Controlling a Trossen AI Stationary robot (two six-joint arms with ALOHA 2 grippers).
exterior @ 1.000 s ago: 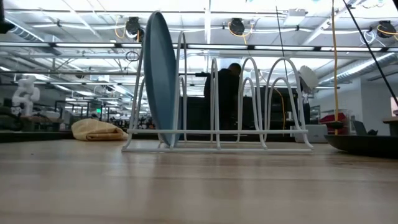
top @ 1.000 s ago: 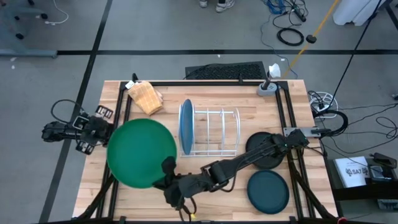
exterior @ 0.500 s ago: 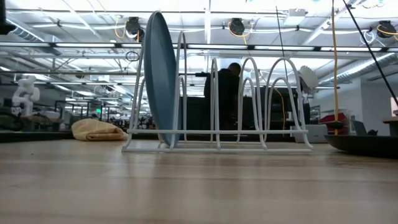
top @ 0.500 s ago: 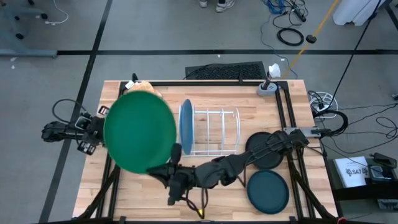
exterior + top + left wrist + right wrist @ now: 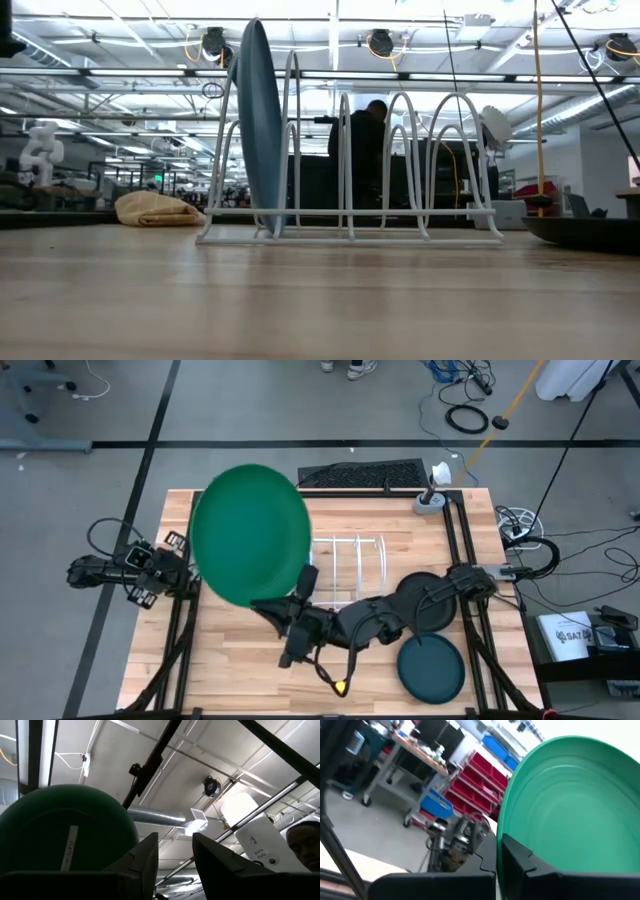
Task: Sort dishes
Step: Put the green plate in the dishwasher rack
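I have the right tool (image 5: 300,582) clenched on the rim of the green plate (image 5: 250,536), which is lifted clear of the worktop (image 5: 240,670) and, seen from above, hangs over the rack's (image 5: 350,572) left end, hiding the slot there. From table height, the light blue plate (image 5: 260,125) stands upright on edge in the rack's leftmost slot. The black plate (image 5: 432,600) lies flat just right of the rack, partly under my right arm, and the dark teal plate (image 5: 430,667) lies flat beside it, nearer the front edge. My left tool (image 5: 165,568) waits well left of the rack at the worktop's edge, its fingers (image 5: 150,857) spread apart and holding nothing.
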